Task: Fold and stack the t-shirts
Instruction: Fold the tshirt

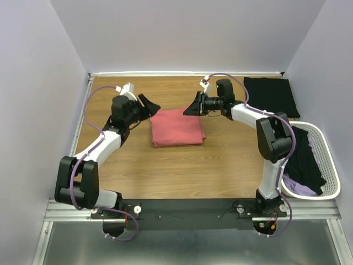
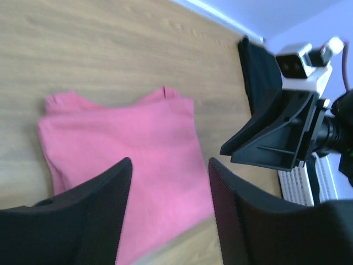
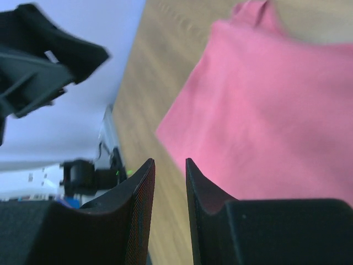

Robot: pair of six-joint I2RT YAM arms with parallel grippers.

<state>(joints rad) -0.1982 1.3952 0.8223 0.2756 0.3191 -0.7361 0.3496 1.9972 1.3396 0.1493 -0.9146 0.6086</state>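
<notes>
A coral-pink t-shirt [image 1: 176,128] lies folded in a rectangle at the table's middle; it also shows in the left wrist view [image 2: 121,138] and the right wrist view [image 3: 276,121]. My left gripper [image 1: 151,105] hovers over its back left corner, open and empty [image 2: 170,165]. My right gripper [image 1: 188,109] hovers over its back right corner, jaws a narrow gap apart with nothing between them [image 3: 170,161]. A black t-shirt [image 1: 271,95] lies folded flat at the back right. Another black tee [image 1: 306,160] and a lilac one [image 1: 298,189] lie crumpled in the basket.
The white slatted basket [image 1: 331,165] stands at the right edge of the wooden table. Lilac walls close in the left, back and right sides. The arms' bases sit on a black rail at the near edge.
</notes>
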